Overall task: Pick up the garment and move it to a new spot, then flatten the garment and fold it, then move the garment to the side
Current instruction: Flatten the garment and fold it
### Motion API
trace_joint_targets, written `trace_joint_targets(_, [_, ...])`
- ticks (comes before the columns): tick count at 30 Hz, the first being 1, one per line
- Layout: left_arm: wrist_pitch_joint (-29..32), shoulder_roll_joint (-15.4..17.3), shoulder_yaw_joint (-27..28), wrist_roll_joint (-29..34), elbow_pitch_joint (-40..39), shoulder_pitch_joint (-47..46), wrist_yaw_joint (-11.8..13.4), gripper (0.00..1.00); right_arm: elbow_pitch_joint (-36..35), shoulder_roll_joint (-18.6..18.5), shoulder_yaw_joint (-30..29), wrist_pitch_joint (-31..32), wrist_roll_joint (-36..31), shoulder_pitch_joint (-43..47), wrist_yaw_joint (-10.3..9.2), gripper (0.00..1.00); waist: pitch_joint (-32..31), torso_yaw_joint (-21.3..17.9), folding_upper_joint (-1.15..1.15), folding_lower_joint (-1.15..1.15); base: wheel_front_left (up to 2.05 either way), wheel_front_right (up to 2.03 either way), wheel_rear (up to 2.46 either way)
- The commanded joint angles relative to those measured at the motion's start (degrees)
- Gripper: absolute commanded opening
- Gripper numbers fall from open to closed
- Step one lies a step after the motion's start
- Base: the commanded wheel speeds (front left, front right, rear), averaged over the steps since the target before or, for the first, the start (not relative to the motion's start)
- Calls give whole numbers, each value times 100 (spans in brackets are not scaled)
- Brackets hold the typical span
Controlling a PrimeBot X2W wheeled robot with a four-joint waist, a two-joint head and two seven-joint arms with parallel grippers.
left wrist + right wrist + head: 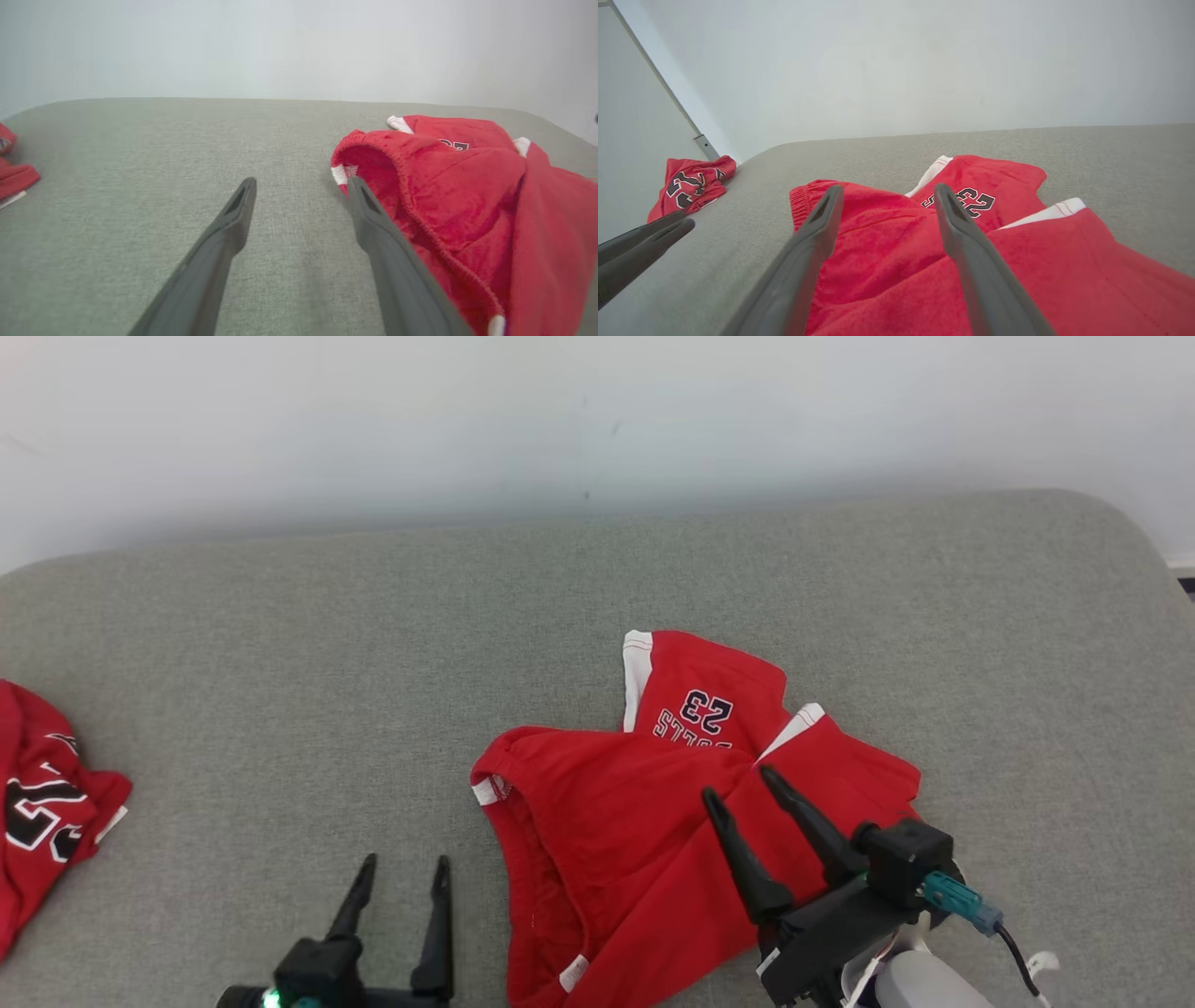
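Observation:
The garment (644, 831) is a pair of red shorts with white trim and a "23" print, lying crumpled on the grey cushion at centre right. It also shows in the left wrist view (467, 186) and the right wrist view (901, 252). My right gripper (739, 782) hovers over the garment's middle, open, with nothing between its fingers (817, 224). My left gripper (404, 864) stands open above bare cushion just left of the waistband, its right finger (369, 214) close to the fabric's edge.
A second red garment (47, 803) with black-and-white print lies at the cushion's left edge, also seen in the right wrist view (691, 184). The grey cushion (280, 663) meets a pale wall behind. Bare cushion stretches between the two garments and behind them.

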Motion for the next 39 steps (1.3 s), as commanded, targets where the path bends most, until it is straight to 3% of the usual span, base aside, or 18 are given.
trace_joint_targets(1, [-21, 1, -166, -121, 91, -158, -64, 100, 17, 165, -351, -3, -272, 164, -11, 100, 93, -85, 0, 0, 0, 0, 0])
trace_joint_targets(6, [-21, 3, -757, -757, 543, -614, -293, 100, 22, 438, -1048, -3, -832, 337, -11, 100, 322, -282, 0, 0, 0, 0, 0])
trace_joint_targets(10, [-21, 6, -1001, -1254, 1030, -1067, -336, 100, 24, 549, -1265, -3, -1031, 383, -11, 100, 476, -469, 0, 0, 0, 0, 0])
trace_joint_targets(19, [-21, 11, -1025, -1375, 1689, -1774, -390, 100, 6, 657, -1485, -3, -1139, 377, -11, 100, 727, -794, 0, 0, 0, 0, 0])
trace_joint_targets(20, [-22, 14, -913, -1155, 1782, -1982, -333, 0, -10, 669, -1517, -3, -1155, 352, -11, 100, 795, -854, 0, 0, 0, 0, 0])
trace_joint_targets(26, [-21, 170, -418, -662, 1670, -2391, -126, 0, -79, 696, -1650, -3, -1201, 267, -11, 100, 943, -951, 0, 0, 0, 0, 0])
trace_joint_targets(38, [-21, 638, 614, 117, 1314, -3566, 21, 0, -178, 834, -1843, -3, -1318, 63, -11, 100, 1232, -967, 0, 0, 0, 0, 0])
trace_joint_targets(39, [-21, 652, 664, 153, 1412, -3580, 30, 18, -180, 850, -1831, -3, -1323, 43, -11, 100, 1247, -964, 0, 0, 0, 0, 0])
